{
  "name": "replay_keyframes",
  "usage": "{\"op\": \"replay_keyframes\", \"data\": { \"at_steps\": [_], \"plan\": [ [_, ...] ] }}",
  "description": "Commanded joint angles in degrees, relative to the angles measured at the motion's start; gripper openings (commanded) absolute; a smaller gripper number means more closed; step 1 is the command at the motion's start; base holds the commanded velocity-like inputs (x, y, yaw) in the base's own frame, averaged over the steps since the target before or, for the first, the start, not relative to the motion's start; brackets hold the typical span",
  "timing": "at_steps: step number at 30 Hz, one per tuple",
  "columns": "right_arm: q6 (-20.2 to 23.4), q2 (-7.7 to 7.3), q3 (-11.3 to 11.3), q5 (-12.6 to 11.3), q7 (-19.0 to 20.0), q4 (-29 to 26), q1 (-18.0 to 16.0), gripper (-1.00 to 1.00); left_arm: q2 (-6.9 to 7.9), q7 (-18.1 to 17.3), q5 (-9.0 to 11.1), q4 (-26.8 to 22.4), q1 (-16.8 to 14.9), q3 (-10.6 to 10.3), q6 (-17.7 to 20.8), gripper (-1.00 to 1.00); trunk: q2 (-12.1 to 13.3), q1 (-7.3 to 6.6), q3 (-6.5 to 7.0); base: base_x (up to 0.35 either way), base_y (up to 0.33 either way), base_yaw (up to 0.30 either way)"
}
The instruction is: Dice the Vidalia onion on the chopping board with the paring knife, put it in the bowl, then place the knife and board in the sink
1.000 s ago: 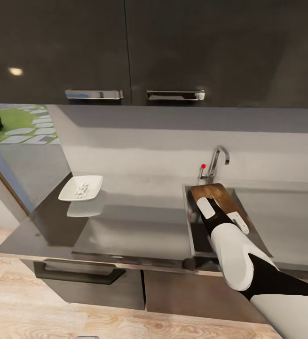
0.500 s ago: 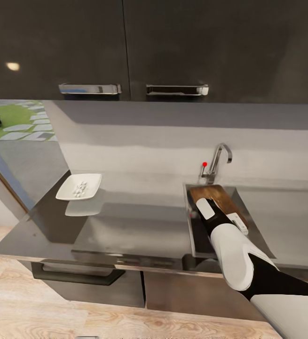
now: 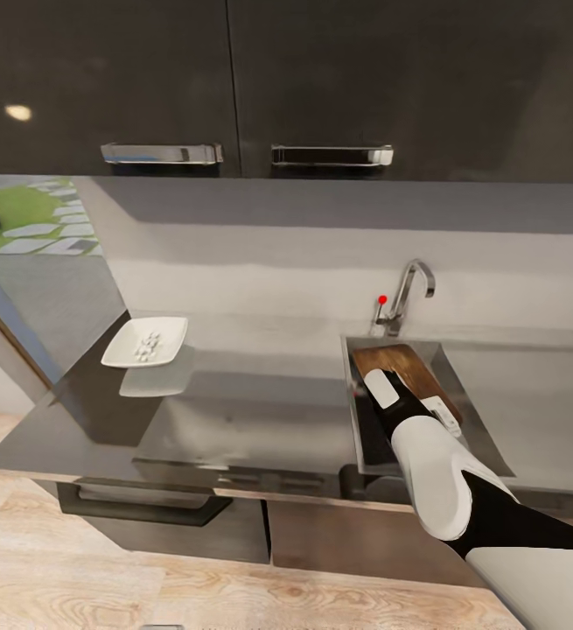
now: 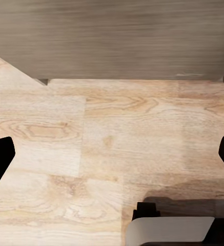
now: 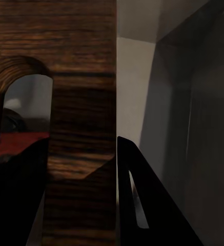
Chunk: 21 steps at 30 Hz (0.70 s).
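Head view: chopping board (image 3: 406, 368) has sunk lower into the sink (image 3: 474, 411) since a second ago; bowl (image 3: 144, 341) near worktop's (image 3: 234, 420) left edge. Right wrist: right hand (image 5: 81, 179) pinching board beside its slot, release next. Left wrist: left hand (image 4: 112, 159) spread over floor (image 4: 112, 128).

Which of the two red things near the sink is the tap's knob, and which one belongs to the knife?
The round red dot beside the tap is its knob. The red strip seen through the chopping board's slot looks like the paring knife's handle.
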Motion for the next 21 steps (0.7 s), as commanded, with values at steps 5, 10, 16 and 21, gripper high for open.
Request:
{"op": "replay_keyframes", "data": {
  "at_steps": [5, 10, 16, 21],
  "plan": [
    [-0.6, 0.01, 0.0, -0.3, -0.1, -0.1, 0.0, -1.00, -0.05, 0.2, 0.3, 0.2, -0.1, -0.5, -0.3, 1.00, -0.1, 0.03, -0.54, 0.000, 0.000, 0.000],
    [-0.7, 0.01, 0.0, -0.4, -0.4, -0.3, 0.0, -1.00, -0.06, 0.2, 0.3, 0.2, -0.1, -0.5, -0.3, 1.00, -0.1, 0.03, -0.62, 0.000, 0.000, 0.000],
    [-0.6, 0.01, -0.1, -0.4, -0.6, -0.6, 0.0, -1.00, -0.05, 0.1, 0.3, 0.2, -0.1, -0.5, -0.3, 1.00, -0.1, 0.03, -0.63, 0.047, 0.000, 0.000],
    [-0.6, 0.01, -0.1, -0.4, -0.6, -0.8, 0.0, -1.00, -0.06, 0.1, 0.3, 0.2, -0.1, -0.5, -0.3, 1.00, -0.1, 0.03, -0.63, 0.231, 0.000, 0.000]
  ]
}}
